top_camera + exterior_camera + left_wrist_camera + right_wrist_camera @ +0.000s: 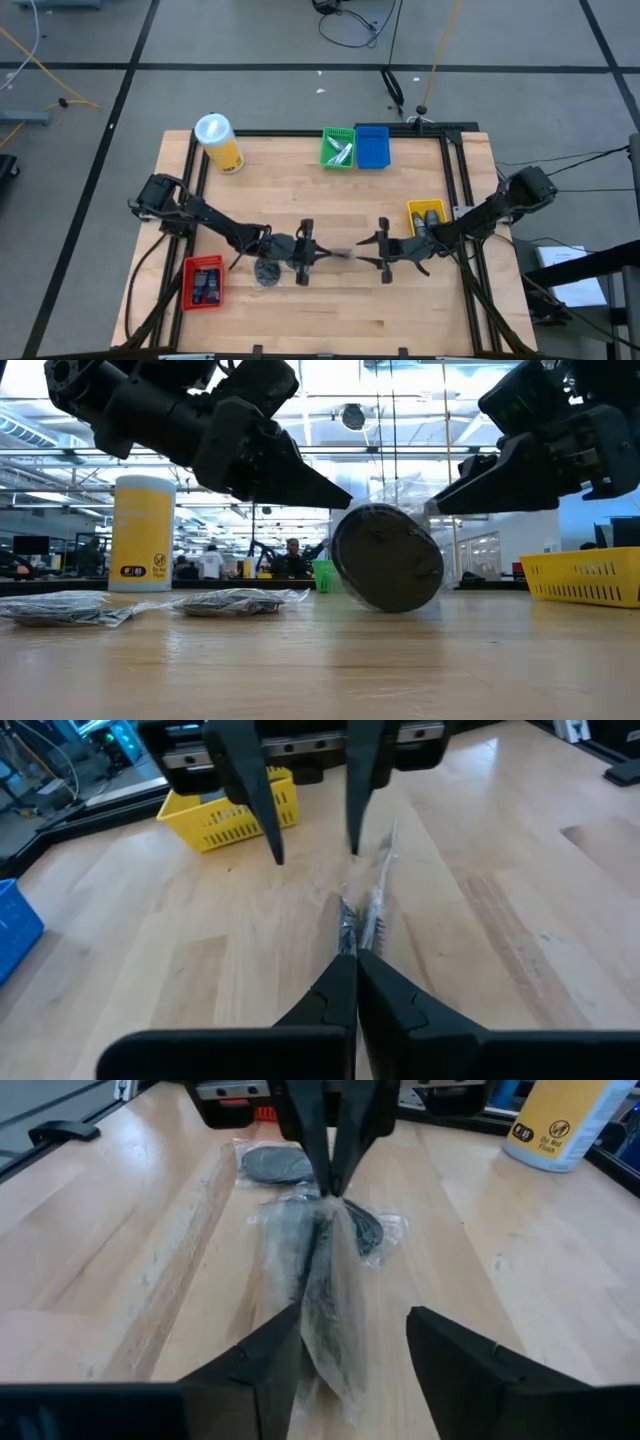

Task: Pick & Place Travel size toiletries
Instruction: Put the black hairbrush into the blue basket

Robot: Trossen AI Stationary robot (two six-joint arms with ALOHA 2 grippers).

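Observation:
A round dark-grey disc in a clear wrapper (388,557) stands on edge mid-table between my two grippers, also seen in the high view as the wrapped disc (343,253). My left gripper (355,955) is shut on the wrapper's edge. My right gripper (350,1345) is open, with a finger on either side of the wrapper's other end (335,1330); whether it touches cannot be told. Two more wrapped discs (235,600) lie flat on the table near the left gripper. My left gripper pinches the clear wrapper's edge (347,925) between its two shut fingers, coming in low from the table's left. The wrapper stretches away from the fingertips toward the right gripper. The disc hangs tilted, its lower rim (392,609) at the tabletop; touching or just clear, I cannot tell.
A tall yellow canister (220,142) stands far left. Green tray (338,148) and blue tray (372,146) sit at the far edge, a yellow tray (427,215) at the right, and a red tray (205,283) holding dark items at the near left.

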